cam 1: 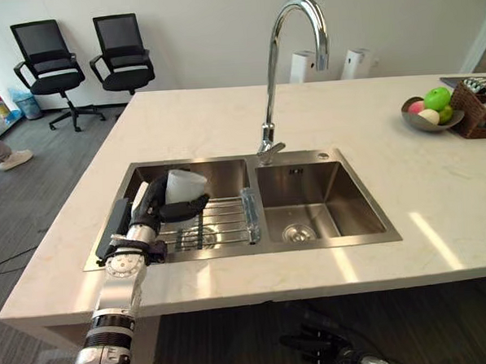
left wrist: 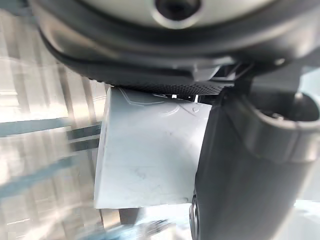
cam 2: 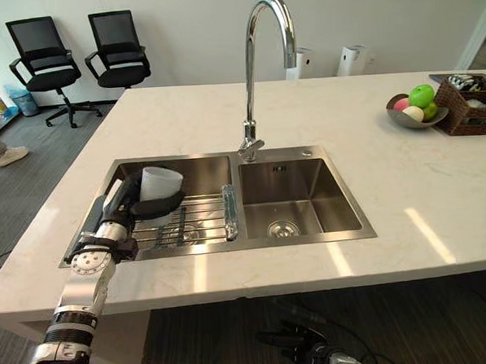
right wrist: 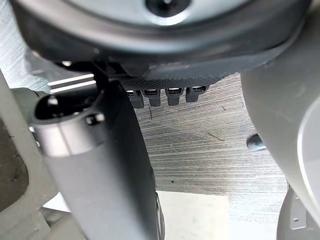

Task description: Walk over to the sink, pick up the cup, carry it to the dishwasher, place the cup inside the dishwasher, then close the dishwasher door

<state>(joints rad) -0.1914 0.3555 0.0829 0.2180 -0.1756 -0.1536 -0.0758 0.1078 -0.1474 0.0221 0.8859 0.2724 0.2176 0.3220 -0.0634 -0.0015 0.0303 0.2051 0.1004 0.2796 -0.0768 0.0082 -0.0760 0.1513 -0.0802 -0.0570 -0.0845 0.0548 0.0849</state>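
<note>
From left: a person's shoe (cam 1: 15, 159) on grey carpet at the 9 o'clock edge, and two black office chairs (cam 1: 49, 58) against the wall at 11 o'clock. Next, a pale stone countertop (cam 1: 370, 110) with a steel double sink (cam 1: 328, 244).

Above the left basin (cam 1: 222, 173), over a wire rack (cam 1: 224, 215), the task's white cup (cam 1: 184, 185), wrapped by the robot's left hand (cam 1: 149, 207). Dark fingers curled across the cup's near side, thumb alongside, palm tight against the cup's wall in the left wrist view. Clear of the rack, held by the fingers.

Cup at 12 o'clock from that wrist, touching, no gap. Long axis close to vertical. Mouth up. By far the nearer arm, and the one with the load.

Judged step: cup gripped, lift out of the basin already under way. Probably cleanest: a straight rise along the cup's own axis, clear of the sink rim.

Further right, a tall chrome faucet (cam 1: 274, 66) at 2 o'clock from the cup, then the right basin (cam 1: 342, 201) with its drain. At the counter's 3 o'clock edge, a fruit bowl (cam 1: 411, 123) beside a wicker basket (cam 1: 472, 117).

Low at 6 o'clock, under the counter lip, the right hand (cam 1: 323, 346), well apart from the cup, fingers loosely extended, nothing in them.
</note>
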